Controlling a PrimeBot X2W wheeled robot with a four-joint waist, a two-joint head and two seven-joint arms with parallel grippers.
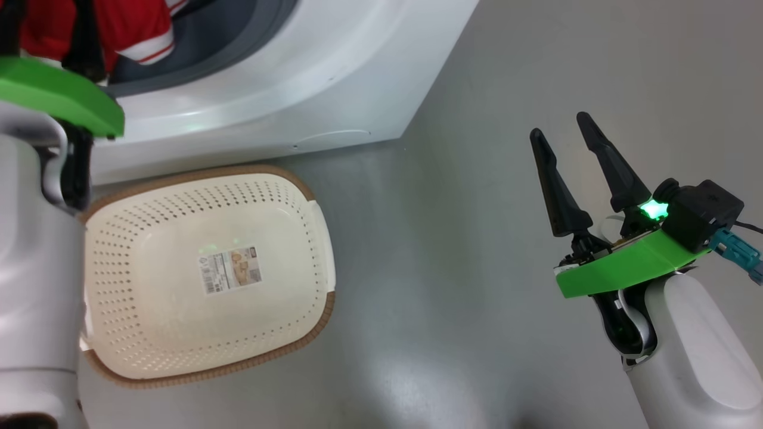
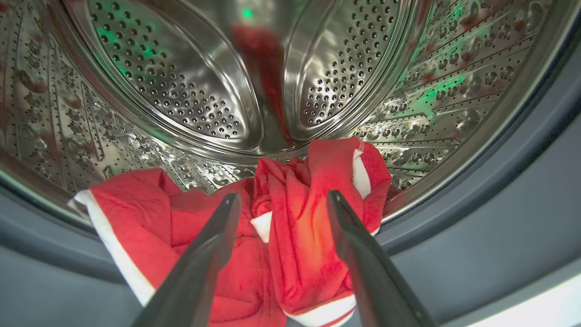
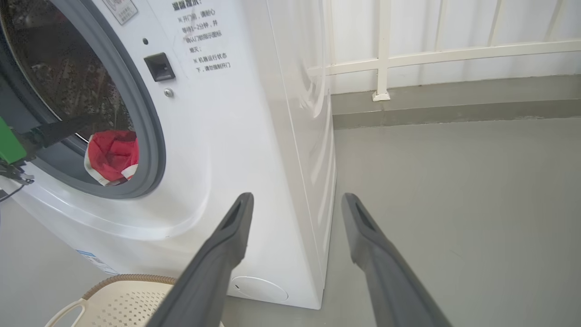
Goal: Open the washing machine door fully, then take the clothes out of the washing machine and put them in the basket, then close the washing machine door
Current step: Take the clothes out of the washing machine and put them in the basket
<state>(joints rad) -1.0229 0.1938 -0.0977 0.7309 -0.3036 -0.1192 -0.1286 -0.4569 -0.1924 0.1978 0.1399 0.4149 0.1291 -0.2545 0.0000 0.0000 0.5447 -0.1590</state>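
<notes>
The washing machine (image 3: 218, 136) stands with its mouth uncovered; the washing machine door is out of view. The red clothes (image 2: 299, 236) with white trim lie at the front lip of the steel drum (image 2: 181, 91). My left gripper (image 2: 283, 196) is open, its fingertips reaching into the mouth on either side of a bunched fold of the clothes (image 1: 137, 30). The cream basket (image 1: 197, 176) sits on the floor in front of the machine, holding nothing. My right gripper (image 1: 560, 125) is open and holds nothing, hovering over the floor right of the machine's corner.
Grey rubber ring (image 3: 152, 136) frames the drum mouth. A white railing (image 3: 381, 59) and low kerb run behind the machine. Bare grey floor (image 1: 465, 268) lies between the basket and my right arm. The left forearm (image 1: 36, 268) stands beside the basket's left edge.
</notes>
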